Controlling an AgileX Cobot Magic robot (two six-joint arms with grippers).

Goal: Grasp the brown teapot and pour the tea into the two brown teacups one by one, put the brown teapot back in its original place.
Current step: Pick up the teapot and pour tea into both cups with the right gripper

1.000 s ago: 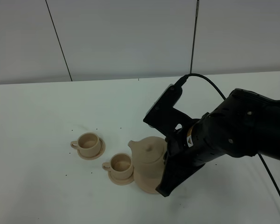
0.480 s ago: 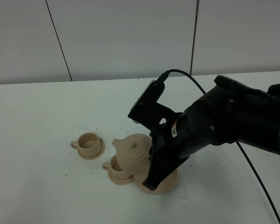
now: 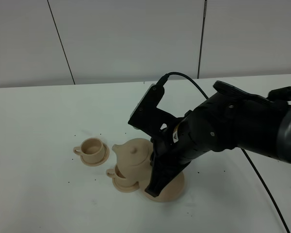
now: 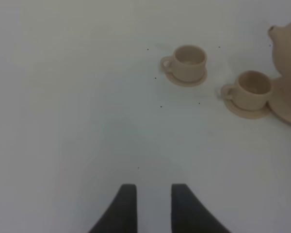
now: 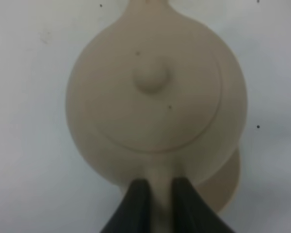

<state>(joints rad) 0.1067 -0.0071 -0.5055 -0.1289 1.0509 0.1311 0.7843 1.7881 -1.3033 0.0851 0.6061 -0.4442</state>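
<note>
One far teacup (image 3: 92,147) clear, near teacup (image 3: 119,174) partly hidden by teapot (image 3: 133,155).

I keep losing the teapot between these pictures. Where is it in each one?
Exterior high: teapot low centre, lifted above the nearer cup.
Left wrist: cut off at the picture's edge, past both cups.
Right wrist: fills the picture, seen from above.
Shared landmark: the large saucer beside or beneath it.
</note>
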